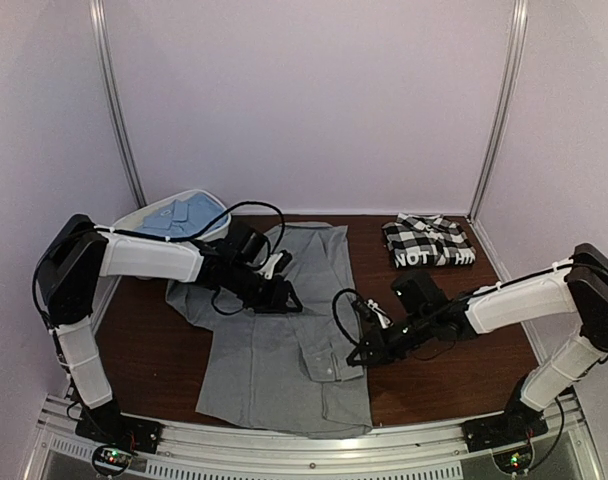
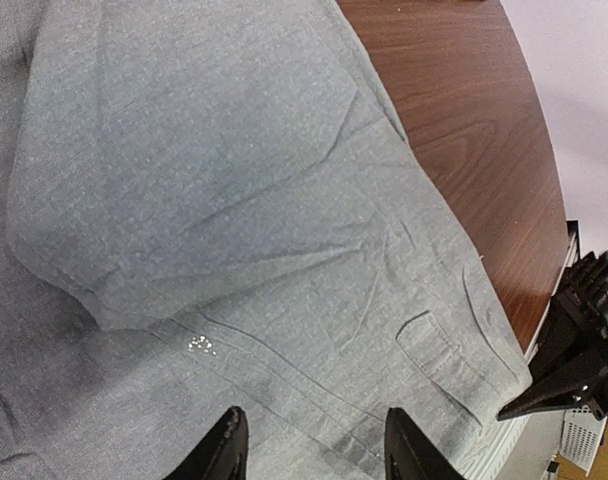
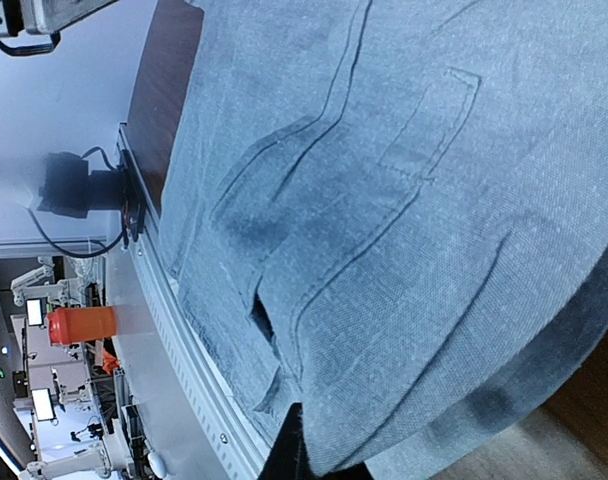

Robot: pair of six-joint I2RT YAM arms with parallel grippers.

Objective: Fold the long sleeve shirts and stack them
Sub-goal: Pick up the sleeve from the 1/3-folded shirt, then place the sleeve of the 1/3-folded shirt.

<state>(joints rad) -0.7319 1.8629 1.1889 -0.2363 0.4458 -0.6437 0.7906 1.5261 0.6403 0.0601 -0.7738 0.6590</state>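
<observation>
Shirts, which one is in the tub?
The light blue shirt, far left in the white tub. The grey shirt lies spread on the table; the checked shirt sits folded at the far right.

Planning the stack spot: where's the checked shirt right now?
Top view: the checked shirt lies folded at the far right corner of the table, apart from the grey shirt.

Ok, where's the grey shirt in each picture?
Top view: the grey shirt lies spread across the middle of the brown table.
Left wrist view: the grey shirt fills most of the picture, table at top right.
Right wrist view: the grey shirt fills most of the picture, table at top left.
Shared landmark: the brown table.
</observation>
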